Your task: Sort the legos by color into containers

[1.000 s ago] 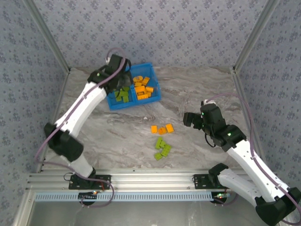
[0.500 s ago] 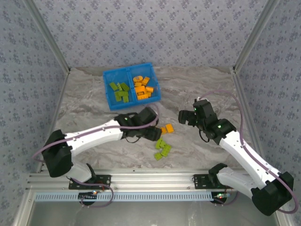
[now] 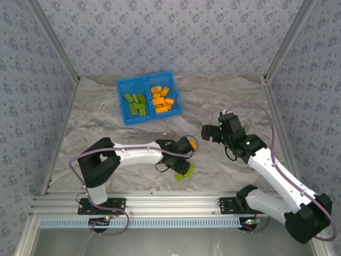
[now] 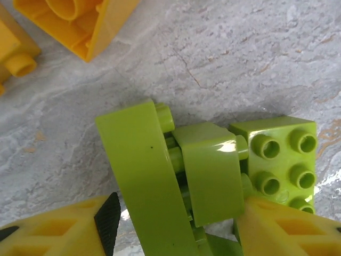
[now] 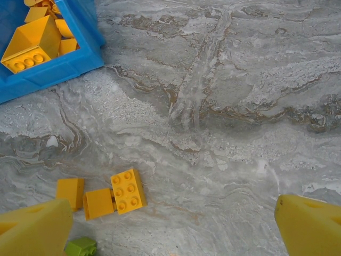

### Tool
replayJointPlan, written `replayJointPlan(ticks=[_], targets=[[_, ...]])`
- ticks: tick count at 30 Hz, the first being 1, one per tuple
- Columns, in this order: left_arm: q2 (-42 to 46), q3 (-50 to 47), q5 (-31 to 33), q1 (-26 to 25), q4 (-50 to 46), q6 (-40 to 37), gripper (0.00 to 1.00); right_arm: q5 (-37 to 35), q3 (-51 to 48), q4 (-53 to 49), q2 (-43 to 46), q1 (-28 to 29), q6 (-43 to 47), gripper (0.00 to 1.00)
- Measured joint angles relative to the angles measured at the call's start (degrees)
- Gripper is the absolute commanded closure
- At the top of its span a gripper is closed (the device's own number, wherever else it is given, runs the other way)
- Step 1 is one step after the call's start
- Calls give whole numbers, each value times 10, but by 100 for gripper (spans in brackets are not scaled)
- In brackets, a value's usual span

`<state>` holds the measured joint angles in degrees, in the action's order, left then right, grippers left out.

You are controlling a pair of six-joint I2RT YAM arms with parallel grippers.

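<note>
Top external: blue tray (image 3: pixel 152 118) sits at the far side of the table (image 3: pixel 234 101), 1 centre wall, 2 bins. Left compartment (image 3: pixel 128 114) has sorted green legos (image 3: pixel 136 104); right compartment (image 3: pixel 172 86) has sorted orange legos (image 3: pixel 161 100). No mixed colours that I can see.

Loose pile lies well nearer than the tray, off its right-hand corner. Left gripper (image 3: pixel 184 160) is down on that pile.

Left wrist: left gripper (image 4: pixel 176 226) has its jaws apart at medium width, straddling a green cluster on the table: long green brick (image 4: pixel 146 176), curved green brick (image 4: pixel 210 170) up against it, studded green brick (image 4: pixel 279 160) partly under the right-hand finger (image 4: pixel 282 229). The black pad (image 4: pixel 109 218) is just beside the long brick (touching or not, can't tell). Nothing lifted.

Right gripper (image 3: pixel 209 133) hangs to the tray's near right, well apart from it. Right wrist: right gripper (image 5: pixel 173 213) has its jaws spread wide, nothing between. Below it are 3 loose orange bricks (image 5: pixel 128 191) in a row, 1 green brick (image 5: pixel 80 246) nearer, and the tray corner (image 5: pixel 64 66) beyond.
</note>
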<state>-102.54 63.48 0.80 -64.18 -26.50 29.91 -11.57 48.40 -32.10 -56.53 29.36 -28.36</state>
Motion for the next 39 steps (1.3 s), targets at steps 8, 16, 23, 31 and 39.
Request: replayJointPlan(ticks=[8,16,23,31,39], targets=[[0,-16,43,0,9,1,50,0,-7,0,3,0,-6,0],[8,-41,83,-1,31,6,57,0,-7,0,3,0,-8,0],[37,-68,104,-1,40,12,70,0,-7,0,3,0,-8,0],[80,-72,132,0,40,19,79,4,-7,2,-2,0,-11,0],[99,-76,151,16,35,32,86,5,-7,2,-5,0,-13,0]])
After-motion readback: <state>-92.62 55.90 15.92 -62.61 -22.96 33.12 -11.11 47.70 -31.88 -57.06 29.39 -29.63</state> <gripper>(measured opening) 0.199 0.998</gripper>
